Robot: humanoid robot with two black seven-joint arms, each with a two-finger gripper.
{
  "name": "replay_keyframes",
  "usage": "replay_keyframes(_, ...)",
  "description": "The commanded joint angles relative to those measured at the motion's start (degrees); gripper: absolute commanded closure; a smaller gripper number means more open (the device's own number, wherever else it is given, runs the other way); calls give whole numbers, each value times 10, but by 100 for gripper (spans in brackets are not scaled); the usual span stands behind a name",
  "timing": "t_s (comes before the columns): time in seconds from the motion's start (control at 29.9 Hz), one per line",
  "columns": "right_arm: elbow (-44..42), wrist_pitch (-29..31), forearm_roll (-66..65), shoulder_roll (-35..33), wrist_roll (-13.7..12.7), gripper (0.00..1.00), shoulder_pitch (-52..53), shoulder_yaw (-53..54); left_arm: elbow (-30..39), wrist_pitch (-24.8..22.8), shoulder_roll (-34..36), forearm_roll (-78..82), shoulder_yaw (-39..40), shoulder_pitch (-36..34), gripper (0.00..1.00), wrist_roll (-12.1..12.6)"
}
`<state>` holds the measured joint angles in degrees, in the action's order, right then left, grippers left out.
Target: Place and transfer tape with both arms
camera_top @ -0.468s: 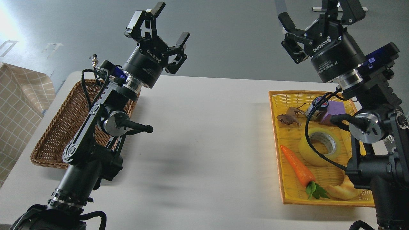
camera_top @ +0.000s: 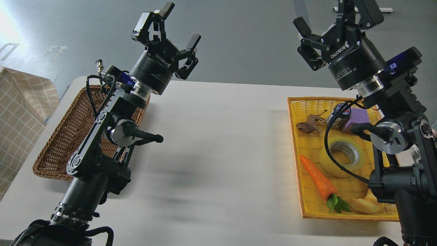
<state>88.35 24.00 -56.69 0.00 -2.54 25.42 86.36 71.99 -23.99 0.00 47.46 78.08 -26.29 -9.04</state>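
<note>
The tape [camera_top: 341, 156], a yellow roll with a grey-white core, lies flat in the yellow basket [camera_top: 296, 150] at the right, partly crossed by my right arm's black cable. My left gripper [camera_top: 177, 25] is open and empty, raised high above the table's far left, over the wicker basket's far corner. My right gripper [camera_top: 333, 15] is open and empty, raised above the far end of the yellow basket, well above the tape. One of its fingers runs off the top edge.
A brown wicker basket [camera_top: 65, 136] sits at the left. The yellow basket also holds a toy carrot [camera_top: 318, 177], a croissant toy [camera_top: 367, 203], a brown frog figure [camera_top: 307, 126], a can [camera_top: 336, 116] and a purple block [camera_top: 356, 118]. White tabletop [camera_top: 218, 153] lies between.
</note>
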Motion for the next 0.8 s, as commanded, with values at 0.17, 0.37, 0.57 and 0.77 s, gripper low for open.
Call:
replay_keyframes(0.17, -3, 0, -2, 0, -2, 0, -1, -4, 1, -3, 0, 0, 0, -1, 2, 1)
replay_keyframes(0.37, -3, 0, -1, 0, -2, 0, -1, -7, 0, -3, 0, 0, 0, -1, 2, 1)
replay_keyframes(0.57, -3, 0, -2, 0, -2, 0, -2, -8, 0, -3, 0, 0, -1, -2, 2, 2)
replay_keyframes(0.77, -3, 0, -2, 0, -2, 0, -4, -8, 0, -3, 0, 1, 0, -2, 2, 2)
